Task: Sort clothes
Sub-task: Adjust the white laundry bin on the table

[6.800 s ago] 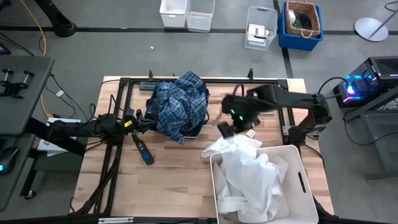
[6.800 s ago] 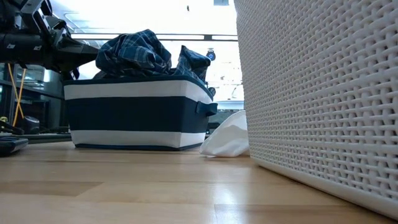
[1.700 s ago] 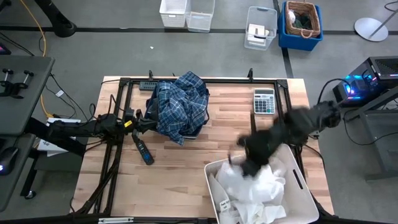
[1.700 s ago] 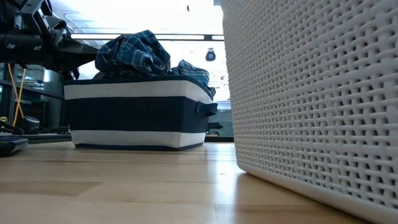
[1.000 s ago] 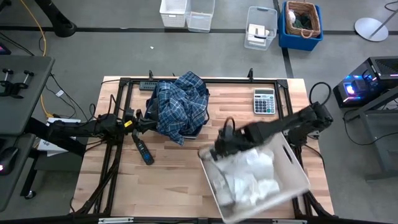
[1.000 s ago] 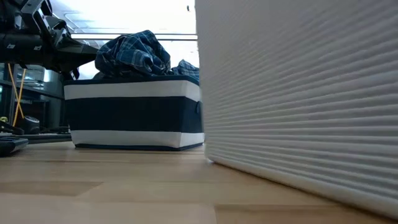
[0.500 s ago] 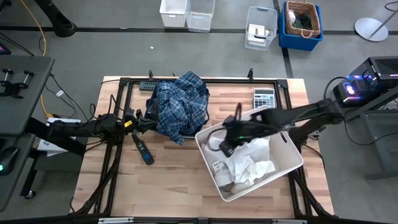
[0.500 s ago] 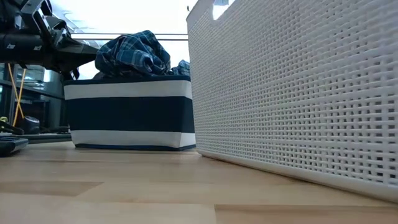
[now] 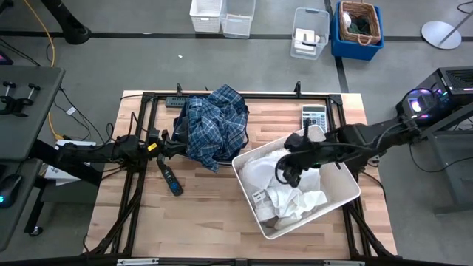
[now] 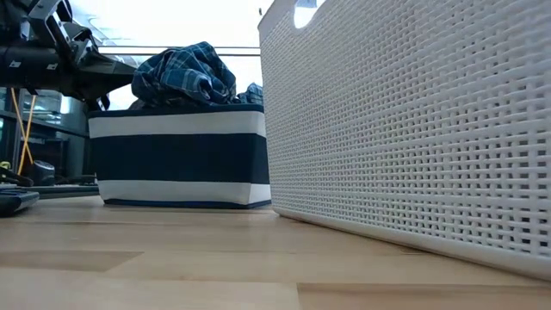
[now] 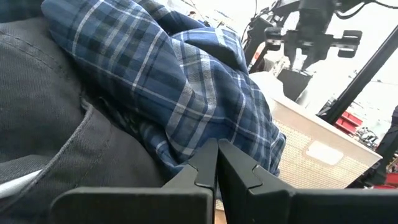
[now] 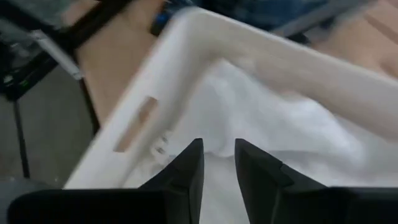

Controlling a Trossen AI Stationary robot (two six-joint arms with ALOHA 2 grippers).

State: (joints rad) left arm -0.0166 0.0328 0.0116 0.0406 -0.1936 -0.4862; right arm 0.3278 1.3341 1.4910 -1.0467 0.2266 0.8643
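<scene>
White clothes [image 9: 295, 199] lie heaped in the large white bin [image 9: 251, 199], which stands skewed on the table's right half; the low view is filled by its woven wall [image 10: 413, 129]. My right gripper [image 9: 283, 176] hangs over the bin's far-left part, pointing down at the white cloth [image 12: 280, 124], open [image 12: 217, 158] with nothing between its fingers. A blue-white plaid shirt [image 9: 214, 122] is piled on the dark blue bin [image 10: 181, 159] and drapes over its rim. A dark grey piece [image 11: 50, 112] lies under it. My left gripper [image 9: 164, 145] stays level beside that bin, shut [image 11: 216, 152]. My left gripper's shut fingertips point level from the table's left at the hanging plaid shirt [image 11: 186, 124]. I cannot tell whether they touch it.
A calculator [image 9: 314, 120] lies at the far right of the table, just beyond the white bin. A dark handheld device [image 9: 170, 181] lies left of centre. Black frame rails [image 9: 222, 94] run along the table's far and side edges. Bare wood shows at the near left.
The white bin has slid toward the far edge and turned, then stayed put for the last half second. My right gripper has risen from the bin's far-left corner and shifted a little toward the table's right, rolling its wrist.
</scene>
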